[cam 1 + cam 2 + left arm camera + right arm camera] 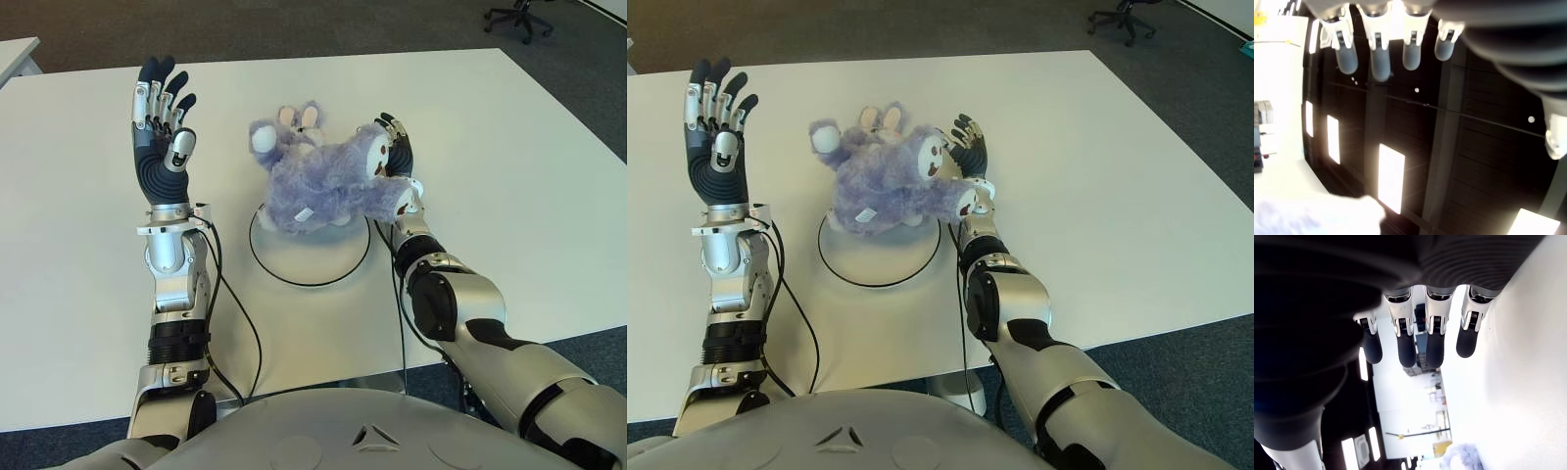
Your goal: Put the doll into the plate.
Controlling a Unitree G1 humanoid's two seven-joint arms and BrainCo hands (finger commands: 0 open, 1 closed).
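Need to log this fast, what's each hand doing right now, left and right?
Left hand: open, fingers spread, raised upright left of the doll, holding nothing.
Right hand: open, fingers extended beside the doll's right side, not gripping it.

Left hand [162, 122] upright and right hand [396, 157] about level, fingers spread.
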